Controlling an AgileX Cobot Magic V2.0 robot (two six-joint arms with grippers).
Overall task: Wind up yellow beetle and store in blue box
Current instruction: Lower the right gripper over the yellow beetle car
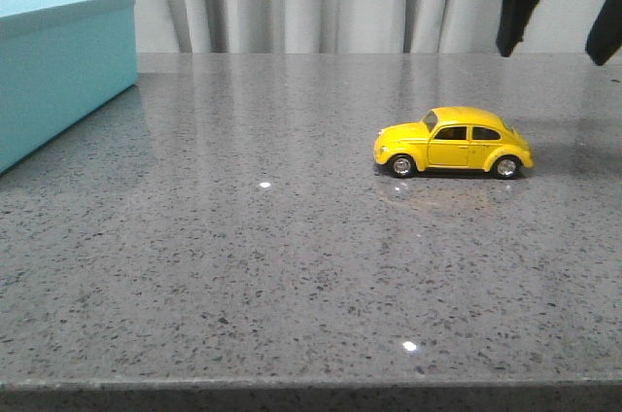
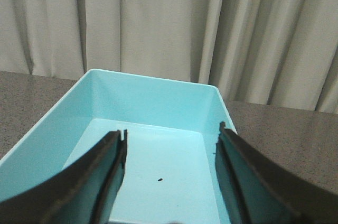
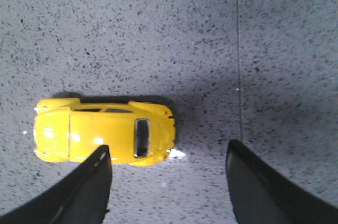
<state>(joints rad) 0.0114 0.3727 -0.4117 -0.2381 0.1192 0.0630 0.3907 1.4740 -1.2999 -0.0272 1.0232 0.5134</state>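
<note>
The yellow beetle (image 1: 453, 141) stands on all four wheels on the grey speckled tabletop (image 1: 292, 237), at about 3 o'clock from the middle of the front view, nose pointing toward 9 o'clock. The blue box (image 1: 58, 72) sits well apart from it, at the 10 o'clock edge, open and showing only a dark speck inside.

My right claw (image 3: 168, 182) hangs released above the car, fingers spread wide. In my right wrist view one finger (image 3: 90, 187) overlaps the car's flank near the middle and the other is well off past the tail, so I am not yet centred over it. My left claw (image 2: 171, 176) is also released, poised over the box with nothing between its fingers.

I judge the car to be small, rigid and light, likely die-cast or hard plastic. The glossy rounded roof looks slippery, and the wheels will let it roll away if nudged. I would take hold across the flat door sides, low on the body between the wheels, squeezing firmly enough for pulling it back along the tabletop to wind it.
</note>
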